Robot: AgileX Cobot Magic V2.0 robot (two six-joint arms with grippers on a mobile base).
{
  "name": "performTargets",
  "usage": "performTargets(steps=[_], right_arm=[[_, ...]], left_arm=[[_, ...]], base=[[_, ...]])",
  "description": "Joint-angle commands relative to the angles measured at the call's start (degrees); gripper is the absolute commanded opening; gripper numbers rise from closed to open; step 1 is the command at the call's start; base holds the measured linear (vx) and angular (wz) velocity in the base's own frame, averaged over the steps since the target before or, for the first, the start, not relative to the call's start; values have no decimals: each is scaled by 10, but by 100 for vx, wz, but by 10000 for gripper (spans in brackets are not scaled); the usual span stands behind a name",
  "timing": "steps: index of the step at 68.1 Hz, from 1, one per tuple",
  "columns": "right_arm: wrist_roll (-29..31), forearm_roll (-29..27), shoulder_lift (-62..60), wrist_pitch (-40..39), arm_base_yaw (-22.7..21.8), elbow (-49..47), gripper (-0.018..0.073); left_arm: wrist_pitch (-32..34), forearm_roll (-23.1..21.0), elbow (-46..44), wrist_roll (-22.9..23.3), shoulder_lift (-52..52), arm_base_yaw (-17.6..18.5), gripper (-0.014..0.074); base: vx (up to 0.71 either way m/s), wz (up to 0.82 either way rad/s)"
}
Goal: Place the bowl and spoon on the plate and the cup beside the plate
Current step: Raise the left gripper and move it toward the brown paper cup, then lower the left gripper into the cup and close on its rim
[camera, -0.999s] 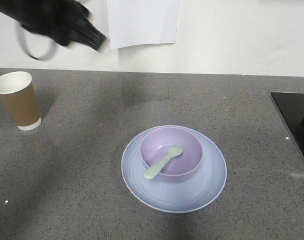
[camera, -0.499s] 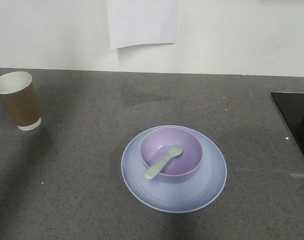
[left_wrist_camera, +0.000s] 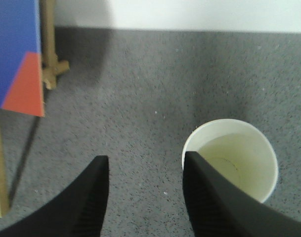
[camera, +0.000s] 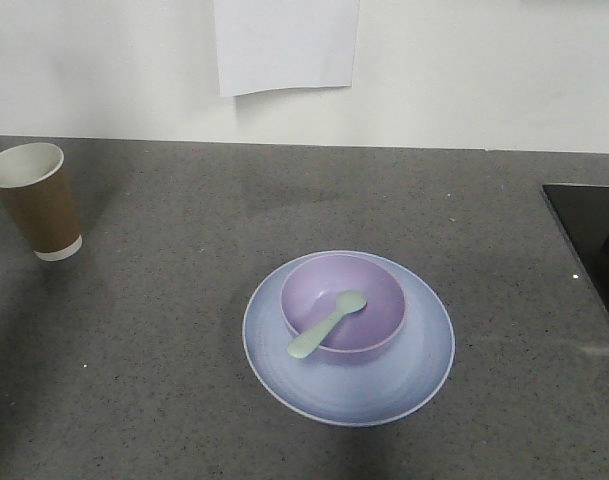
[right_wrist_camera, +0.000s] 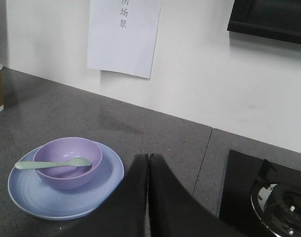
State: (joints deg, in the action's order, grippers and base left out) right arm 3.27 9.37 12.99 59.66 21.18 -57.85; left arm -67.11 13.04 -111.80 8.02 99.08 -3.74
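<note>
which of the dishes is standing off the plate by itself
The cup, brown paper with a white rim, stands alone at the counter's far left. The bowl sits on the plate, with the spoon resting in it.

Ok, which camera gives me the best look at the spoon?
The front-facing view: the spoon shows whole from above, head inside the bowl, handle sticking out over the rim. The right wrist view shows it side-on and larger. The left wrist view does not show it, only the cup.

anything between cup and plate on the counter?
Nothing: only bare grey counter between the cup and the plate, per the front view.
</note>
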Motion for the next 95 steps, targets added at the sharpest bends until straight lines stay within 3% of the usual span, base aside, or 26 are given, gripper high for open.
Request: performTargets(steps=[1,11,41,82,89,95], right_arm=[[1,3,16,-32,-1,-9,-5],[1,3,16,-32,-1,-9,-5],[-1,2,16,-20,-1,-9,-5],[-1,2,16,-16,-1,-9,-5],[-1,2,16,-15,-1,-9,-5],[-1,2,16,-15,-1,-9,-5]], left_arm=[[33,-16,-14,-2,-2,-10,347],[35,-62,-14,-13,22,-19,347],[33,-98,-14,-17,79,-20,347],[11,-98,-14,-16,141,-20,344],[9,-98,-14,-17,143,-20,313],[8,-98,-14,-27,143,-20,227]], base=[[0,0],[0,0],[0,0],[0,0],[0,0],[0,0]])
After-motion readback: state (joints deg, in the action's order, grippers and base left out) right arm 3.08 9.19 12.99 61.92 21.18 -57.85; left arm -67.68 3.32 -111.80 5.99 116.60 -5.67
